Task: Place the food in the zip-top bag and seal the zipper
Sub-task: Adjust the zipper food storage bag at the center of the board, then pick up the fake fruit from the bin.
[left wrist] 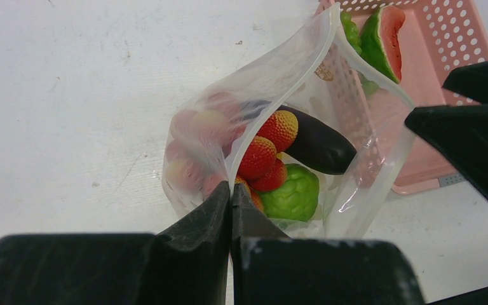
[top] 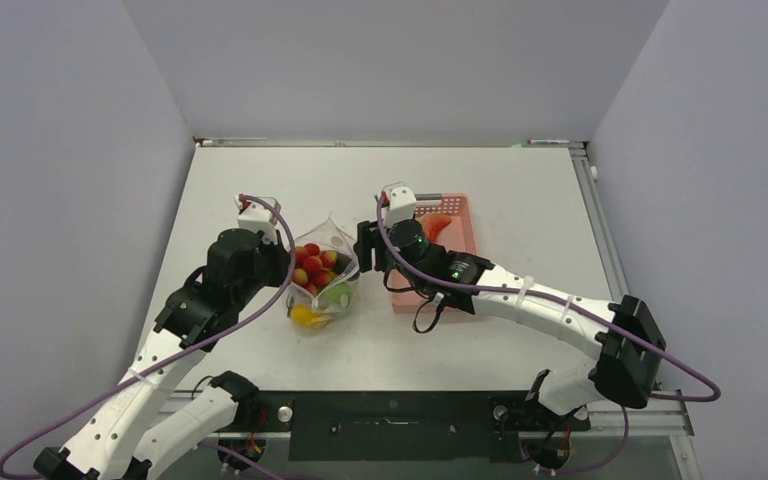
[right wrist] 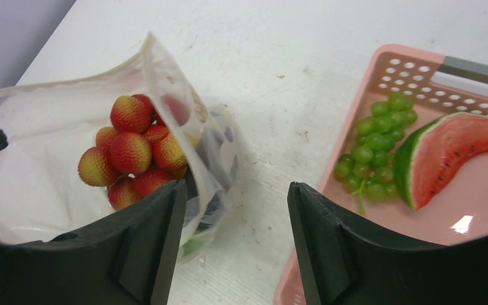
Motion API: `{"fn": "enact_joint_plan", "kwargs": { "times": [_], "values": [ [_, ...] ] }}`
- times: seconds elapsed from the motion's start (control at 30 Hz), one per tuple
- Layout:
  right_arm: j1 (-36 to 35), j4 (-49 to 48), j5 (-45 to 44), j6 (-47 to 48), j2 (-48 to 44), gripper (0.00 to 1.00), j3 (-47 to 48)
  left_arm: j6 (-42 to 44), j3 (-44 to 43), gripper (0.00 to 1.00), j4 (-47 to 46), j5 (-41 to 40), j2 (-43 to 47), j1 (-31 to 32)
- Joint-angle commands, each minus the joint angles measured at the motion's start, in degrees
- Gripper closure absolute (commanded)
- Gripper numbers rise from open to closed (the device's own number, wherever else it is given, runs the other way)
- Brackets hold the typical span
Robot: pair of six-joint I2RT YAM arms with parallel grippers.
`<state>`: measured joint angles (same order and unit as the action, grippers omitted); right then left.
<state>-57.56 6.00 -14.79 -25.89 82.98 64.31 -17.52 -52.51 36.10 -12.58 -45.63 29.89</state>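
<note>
Looking down from above: the clear zip-top bag (top: 325,285) stands mouth-up on the white counter (top: 260,190), with a yellow fruit (top: 305,316) at its bottom. The pink basket (top: 463,210) is just to its right.

Left wrist now: my left gripper (left wrist: 232,206) is pinched tight on the bag's crinkly rim. Inside are bumpy red-yellow berries (left wrist: 258,157), a smooth dark eggplant (left wrist: 318,149) and a knobbly green fruit (left wrist: 295,194).

Right wrist: my right gripper (right wrist: 232,216) has its jaws wide apart and holds nothing, with the bag's film just beside one finger. The perforated basket holds green grapes (right wrist: 372,146) and a glossy watermelon slice (right wrist: 451,155).
</note>
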Motion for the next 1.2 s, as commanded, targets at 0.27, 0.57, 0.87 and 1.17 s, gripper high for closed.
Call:
{"fn": "enact_joint_plan", "kwargs": {
  "times": [0.27, 0.57, 0.87, 1.17],
  "values": [
    [11.9, 4.6, -2.4, -0.4, -7.5, 0.3, -2.2, 1.0, 0.3, 1.0, -3.5, 1.1, 1.8, -0.4],
    [19.6, 3.0, 0.4, -8.7, -4.9, 0.26, -7.6, 1.0, 0.7, 1.0, -3.5, 1.9, 2.4, -0.4],
    [24.2, -3.5, 2.9, -20.1, -0.5, 0.31, -13.3, 0.9, 0.8, 1.0, -3.6, 2.4, 3.1, -0.4],
    [26.7, -12.3, 6.3, -28.3, 5.7, 0.4, -16.1, 1.0, 0.9, 1.0, -3.7, 2.7, 3.4, -0.4]
  ]
}}
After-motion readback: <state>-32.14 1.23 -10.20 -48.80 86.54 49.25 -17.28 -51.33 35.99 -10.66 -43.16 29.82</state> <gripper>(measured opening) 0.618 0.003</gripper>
